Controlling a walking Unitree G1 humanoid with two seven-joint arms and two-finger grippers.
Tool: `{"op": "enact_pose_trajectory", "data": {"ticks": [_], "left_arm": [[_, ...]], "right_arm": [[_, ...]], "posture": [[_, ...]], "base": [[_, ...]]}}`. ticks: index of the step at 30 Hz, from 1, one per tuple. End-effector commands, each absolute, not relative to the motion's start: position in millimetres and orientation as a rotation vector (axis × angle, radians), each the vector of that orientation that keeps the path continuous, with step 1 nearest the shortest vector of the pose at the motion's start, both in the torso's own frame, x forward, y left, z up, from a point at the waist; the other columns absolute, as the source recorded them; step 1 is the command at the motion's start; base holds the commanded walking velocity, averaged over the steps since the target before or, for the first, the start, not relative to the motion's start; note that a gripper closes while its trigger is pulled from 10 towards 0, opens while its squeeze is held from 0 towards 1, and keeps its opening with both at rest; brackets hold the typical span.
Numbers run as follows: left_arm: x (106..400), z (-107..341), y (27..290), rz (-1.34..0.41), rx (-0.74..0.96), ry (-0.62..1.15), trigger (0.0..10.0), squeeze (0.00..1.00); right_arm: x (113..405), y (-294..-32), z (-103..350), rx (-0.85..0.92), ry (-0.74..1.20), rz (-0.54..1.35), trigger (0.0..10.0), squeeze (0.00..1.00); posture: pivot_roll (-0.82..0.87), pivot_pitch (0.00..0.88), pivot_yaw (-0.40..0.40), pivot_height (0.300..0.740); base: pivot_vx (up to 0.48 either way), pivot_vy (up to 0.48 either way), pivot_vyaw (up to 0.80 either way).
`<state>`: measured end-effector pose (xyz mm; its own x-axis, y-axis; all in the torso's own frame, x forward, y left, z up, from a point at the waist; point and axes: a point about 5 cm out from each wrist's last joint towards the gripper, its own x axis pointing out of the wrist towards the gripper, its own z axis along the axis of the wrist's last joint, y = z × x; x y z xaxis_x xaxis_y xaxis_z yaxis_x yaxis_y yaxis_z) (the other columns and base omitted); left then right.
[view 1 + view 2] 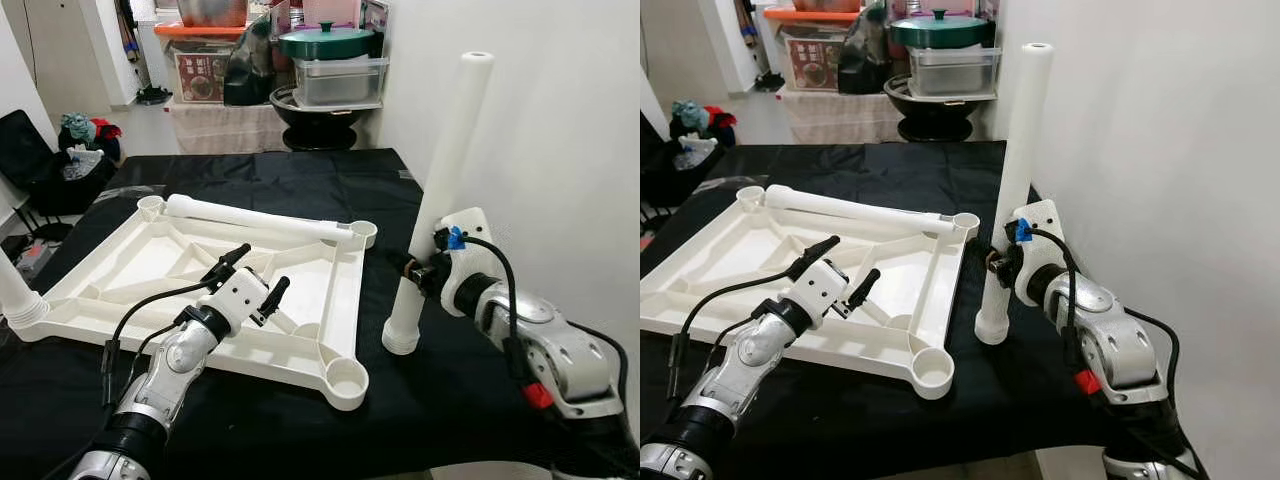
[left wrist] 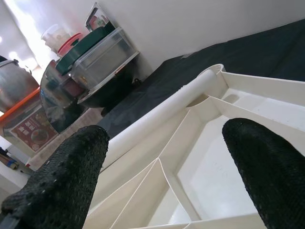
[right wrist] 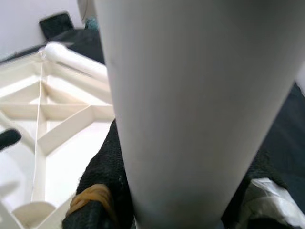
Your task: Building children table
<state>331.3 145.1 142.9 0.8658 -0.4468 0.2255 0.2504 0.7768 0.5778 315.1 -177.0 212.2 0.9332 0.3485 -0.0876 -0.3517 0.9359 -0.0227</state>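
Holding a white table leg (image 1: 440, 190) upright, your right end effector (image 1: 418, 270) pinches it low down, forearm reaching in level.
Its flared foot rests on the black surface (image 1: 300, 180), just beside the upturned white tabletop (image 1: 150, 270); your left end effector (image 1: 255, 272) hovers over that frame, fingers spread, wrist angled upward.

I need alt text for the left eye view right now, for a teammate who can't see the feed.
The right gripper clamps a white plastic table leg standing upright on the black cloth-covered table, beside an upturned white plastic tabletop. The left gripper hovers open over the tabletop, where a second white leg lies along its far edge. Household clutter sits behind.
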Motion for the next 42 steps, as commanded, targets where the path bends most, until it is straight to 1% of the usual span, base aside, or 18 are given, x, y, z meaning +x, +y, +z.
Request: {"op": "enact_pose_trajectory", "data": {"ticks": [1,5,12,16,22,42], "left_arm": [[332.8,142.4,146.4,-0.388,0.564,-0.354,10.0,0.00],[333.1,141.8,145.3,-0.391,0.563,-0.351,10.0,0.00],[332.6,140.7,143.9,-0.391,0.559,-0.351,10.0,0.00],[331.9,139.4,145.3,-0.386,0.559,-0.346,10.0,0.00],[331.9,139.3,144.8,-0.385,0.558,-0.347,10.0,0.00],[331.0,137.8,143.6,-0.383,0.555,-0.345,10.0,0.00]], "right_arm": [[312.1,-178.1,213.5,-0.018,0.057,0.344,10.0,0.00],[307.7,-172.9,202.8,0.008,0.095,0.357,10.0,0.00],[309.2,-170.1,197.5,0.017,0.104,0.348,10.0,0.00],[311.0,-161.7,197.4,-0.020,0.107,0.380,10.0,0.00],[313.3,-158.1,198.4,-0.036,0.112,0.398,10.0,0.00],[320.2,-152.4,203.5,-0.049,0.101,0.424,10.0,0.00]], "posture": [[0.02,0.000,-0.004,0.740],[0.01,0.000,-0.004,0.740],[0.02,0.000,-0.010,0.740],[0.02,0.000,-0.015,0.740],[0.02,0.000,-0.021,0.740],[0.02,0.000,-0.029,0.740]], "base": [[0.000,0.000,0.00],[0.000,0.000,0.00],[0.000,0.000,0.00],[0.000,0.000,0.00],[0.000,0.000,0.00],[0.000,0.000,0.00]]}}
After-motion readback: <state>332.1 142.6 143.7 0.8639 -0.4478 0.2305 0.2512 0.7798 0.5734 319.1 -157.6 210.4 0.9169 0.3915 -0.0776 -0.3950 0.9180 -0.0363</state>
